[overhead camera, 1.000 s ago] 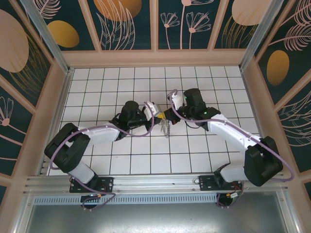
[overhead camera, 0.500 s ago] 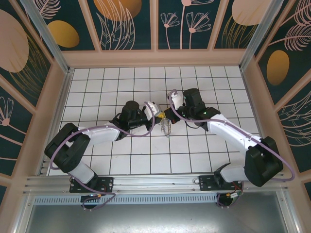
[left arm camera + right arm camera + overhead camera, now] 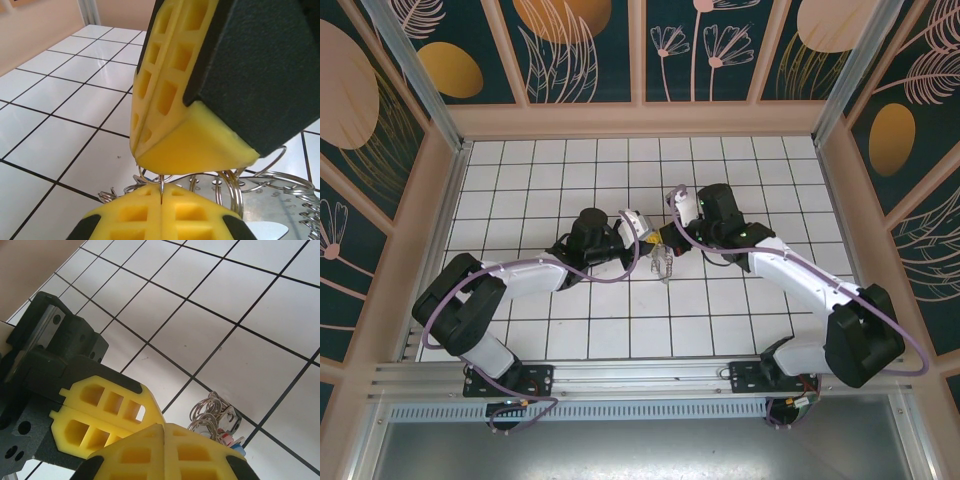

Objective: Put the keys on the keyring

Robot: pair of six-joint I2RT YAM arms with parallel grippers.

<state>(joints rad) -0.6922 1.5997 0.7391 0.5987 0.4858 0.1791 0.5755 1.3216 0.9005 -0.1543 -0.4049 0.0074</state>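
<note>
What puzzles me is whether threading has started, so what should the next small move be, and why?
Probably keep the left gripper clamped and ease the right gripper slightly away, to spring the wire open. Both are shut, tips meeting at one thin wire of the keyring, and the keys lie bunched among the loops beyond, none lined up at the tips.

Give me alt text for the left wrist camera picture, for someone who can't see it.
Two shut yellow tools nearly meet tip to tip over a white tiled floor: the left tool at the bottom edge pinches a thin wire of the keyring, and the right tool points down at it from above. The keyring's silvery rings and loops lie behind.
</note>
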